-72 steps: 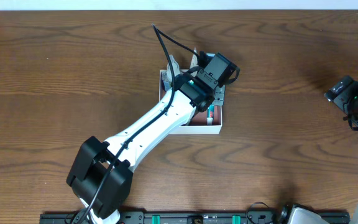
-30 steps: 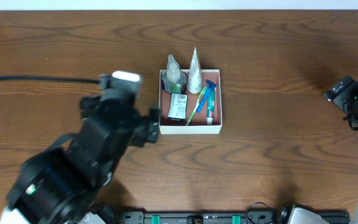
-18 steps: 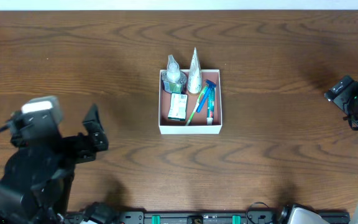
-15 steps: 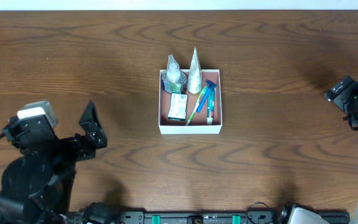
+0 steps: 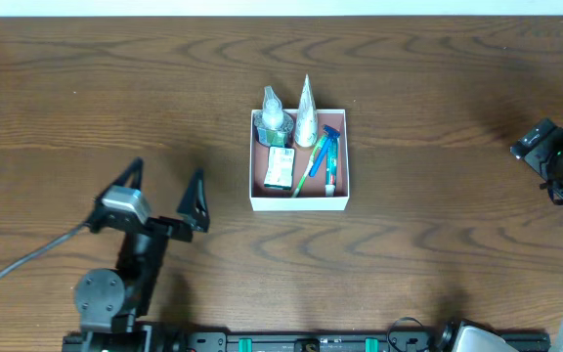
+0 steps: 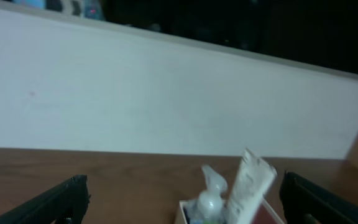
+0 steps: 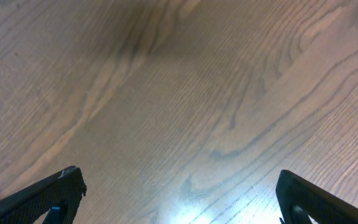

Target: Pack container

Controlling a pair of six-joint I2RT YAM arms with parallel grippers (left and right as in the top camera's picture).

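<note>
The container (image 5: 299, 203) sits mid-counter (image 5: 438, 78). A bottle (image 5: 274, 117) and a tube (image 5: 307, 110) stand at its 12 o'clock wall. A packet (image 5: 281, 168) lies inside with thin items too small to name. The left pincer (image 5: 166, 176), at the container's 8 o'clock and well apart from it, is spread wide and holds nothing. Its wrist view is blurred and cuts the container off at the bottom edge. The right pincer (image 7: 178, 177) is spread over wood grain, only its finger ends showing. Overhead, the 3 o'clock edge crops its arm.
</note>
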